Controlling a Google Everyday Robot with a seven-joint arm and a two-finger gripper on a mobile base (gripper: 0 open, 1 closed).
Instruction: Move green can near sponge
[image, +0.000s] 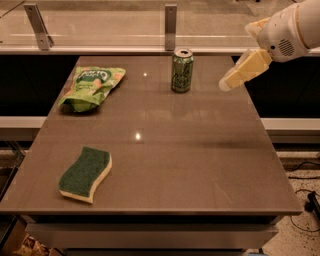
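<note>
The green can (182, 70) stands upright at the far middle of the brown table (200, 165), its silver top showing. The sponge (85, 173), dark green on top with a pale yellow body, lies flat near the front left. My gripper (231, 81) hangs in the air at the far right, to the right of the can and apart from it. It holds nothing.
A light-green snack bag (92, 87) lies at the far left of the table. A glass rail with metal posts (170, 25) runs along the far edge. Cables lie on the floor at the right (305, 195).
</note>
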